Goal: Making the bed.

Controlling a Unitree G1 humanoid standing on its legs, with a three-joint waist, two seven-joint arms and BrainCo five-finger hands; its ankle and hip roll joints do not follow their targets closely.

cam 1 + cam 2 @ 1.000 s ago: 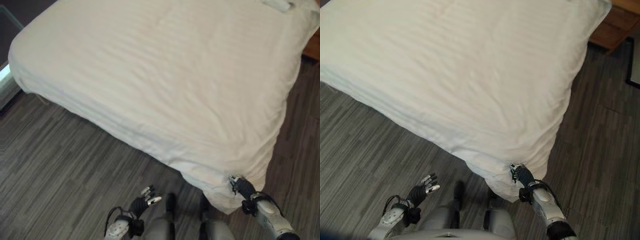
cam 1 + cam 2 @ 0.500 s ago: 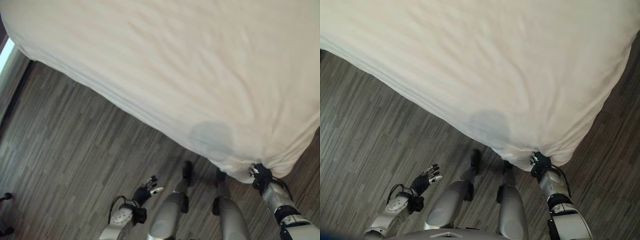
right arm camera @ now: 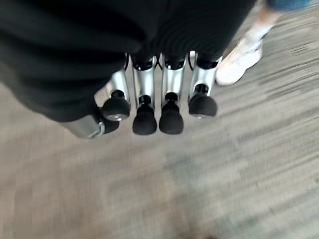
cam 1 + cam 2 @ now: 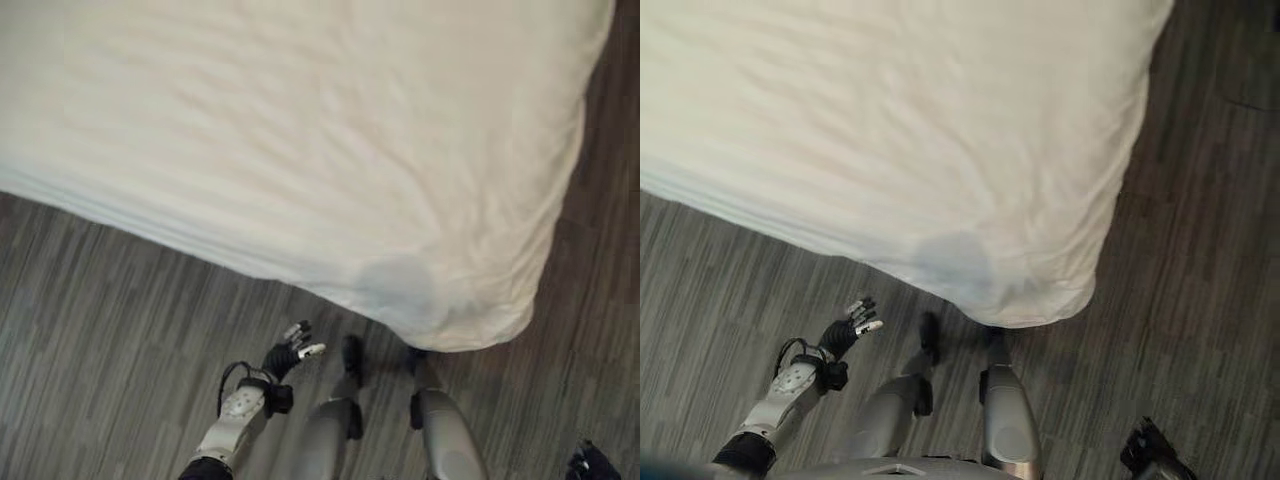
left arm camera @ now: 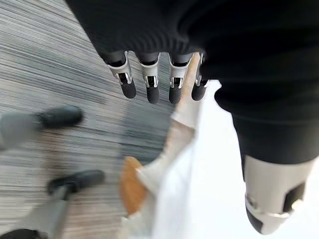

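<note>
white duvet [image 4: 300,140] covering bed, grey floor [image 4: 100,330]

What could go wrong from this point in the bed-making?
The duvet corner hangs bunched over the bed's edge with neither robot hand on it, so it may stay uneven unless regrasped. The right robot hand is low over the floor, its fingers curled on nothing, so a regrasp means a long reach. A person's shoe is close to that hand; a swing could strike it. The left robot hand hangs open.
</note>
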